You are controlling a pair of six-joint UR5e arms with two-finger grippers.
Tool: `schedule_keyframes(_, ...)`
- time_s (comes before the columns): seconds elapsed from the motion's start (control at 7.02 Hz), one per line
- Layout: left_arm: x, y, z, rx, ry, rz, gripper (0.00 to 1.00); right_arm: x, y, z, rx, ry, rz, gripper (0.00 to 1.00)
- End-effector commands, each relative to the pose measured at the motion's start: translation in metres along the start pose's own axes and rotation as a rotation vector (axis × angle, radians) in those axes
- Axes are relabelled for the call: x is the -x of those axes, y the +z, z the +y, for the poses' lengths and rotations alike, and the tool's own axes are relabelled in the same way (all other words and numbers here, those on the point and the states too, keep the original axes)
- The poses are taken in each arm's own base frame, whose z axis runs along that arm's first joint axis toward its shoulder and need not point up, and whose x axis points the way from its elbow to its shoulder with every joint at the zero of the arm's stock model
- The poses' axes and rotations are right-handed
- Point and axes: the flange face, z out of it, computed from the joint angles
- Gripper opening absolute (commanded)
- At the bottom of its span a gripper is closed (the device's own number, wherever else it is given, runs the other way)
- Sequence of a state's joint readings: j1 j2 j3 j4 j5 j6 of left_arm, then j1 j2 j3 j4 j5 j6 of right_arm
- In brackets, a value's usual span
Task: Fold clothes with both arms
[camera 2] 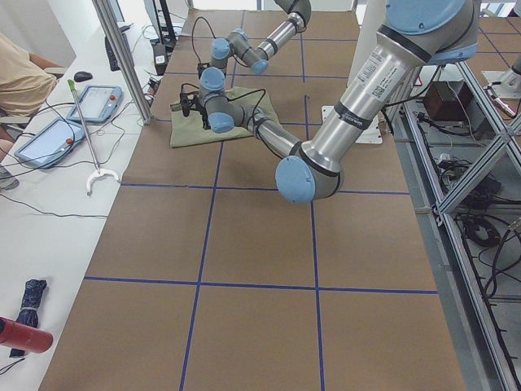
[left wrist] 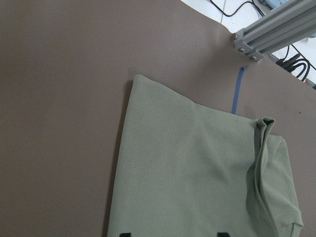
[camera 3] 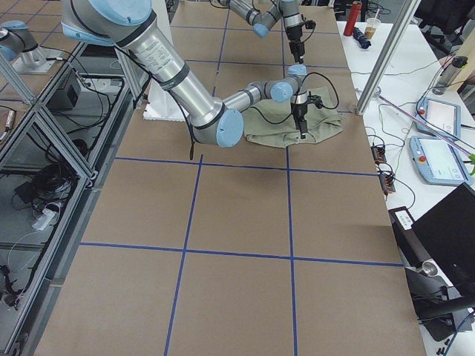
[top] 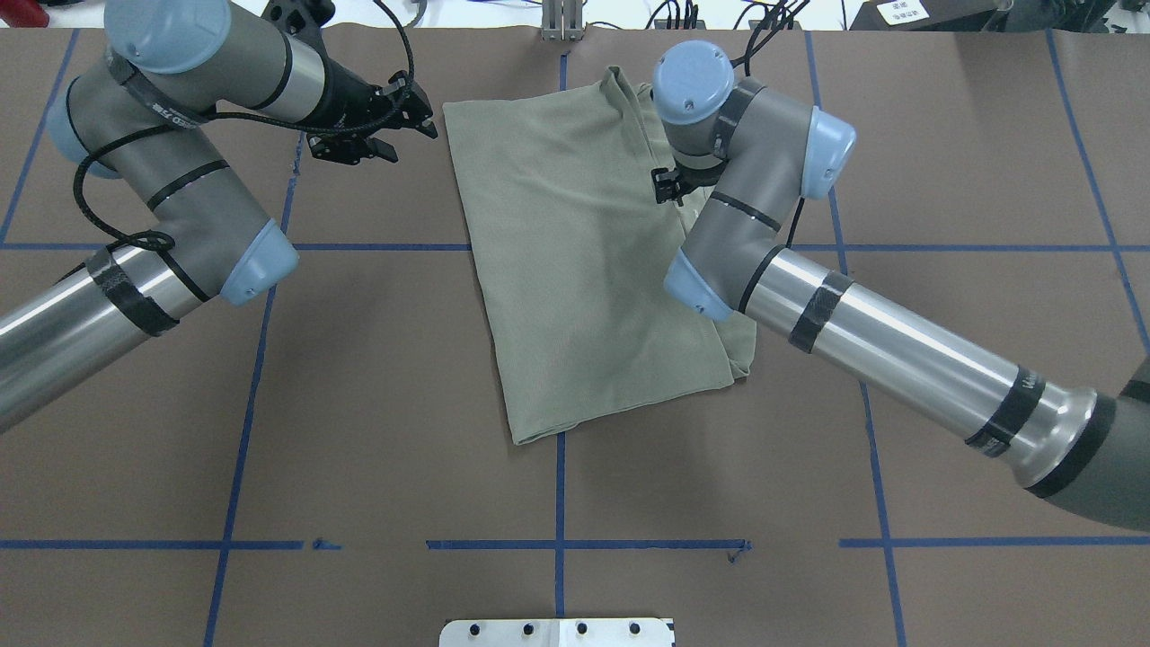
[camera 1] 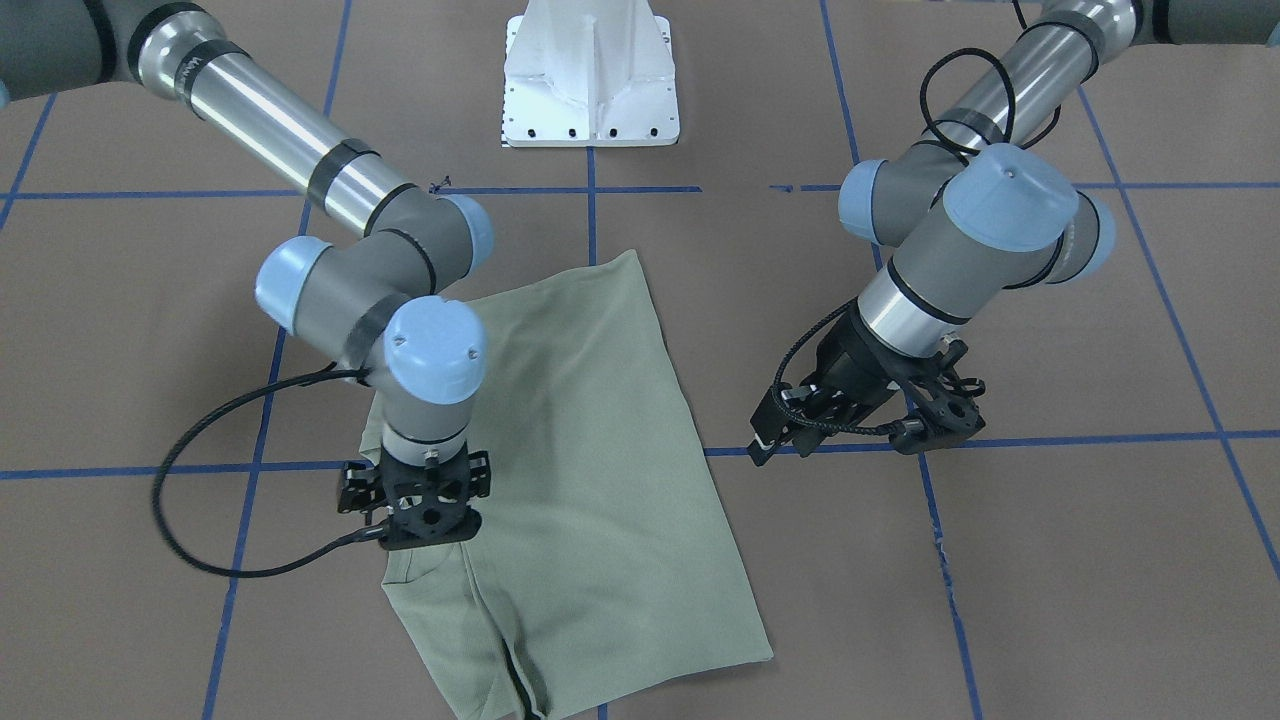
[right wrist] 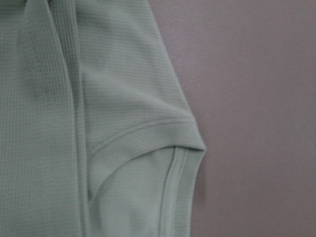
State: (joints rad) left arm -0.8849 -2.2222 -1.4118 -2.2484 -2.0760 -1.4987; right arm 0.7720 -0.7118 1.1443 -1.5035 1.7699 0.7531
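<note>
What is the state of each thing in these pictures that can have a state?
shirt: folded lengthwise, lying flat on the table.
left gripper: open, empty, beside the shirt, apart from it.
right gripper: pointing down over the shirt near its collar; open.

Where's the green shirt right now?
In the overhead view the shirt lies folded on the brown table's far middle. The right gripper is over its right edge, and the left gripper is off its left side.
</note>
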Motion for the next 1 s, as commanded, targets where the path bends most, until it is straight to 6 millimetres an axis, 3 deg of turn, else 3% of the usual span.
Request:
schedule_keyframes(0.0,-0.001,-0.001,0.001,0.002,0.001,-0.001,0.66,-0.024,-0.075,0.025,0.047,0.093,-0.076,1.00)
schedule_keyframes(0.28,-0.005,-0.007,0.003,-0.002,0.008,0.011,0.66,-0.010,-0.093,0.089,0.034,0.251,-0.144,1.00)
schedule_keyframes(0.43,0.004,-0.017,0.009,-0.002,0.008,0.012,0.66,-0.015,-0.094,0.128,0.040,0.368,-0.185,1.00)
schedule_keyframes(0.57,0.009,-0.029,0.017,-0.001,0.017,0.027,0.66,-0.022,-0.080,0.149,0.027,0.467,-0.257,1.00)
schedule_keyframes(0.85,0.010,-0.031,0.018,-0.008,0.032,0.035,0.66,-0.039,-0.031,0.191,0.042,0.784,-0.376,1.00)
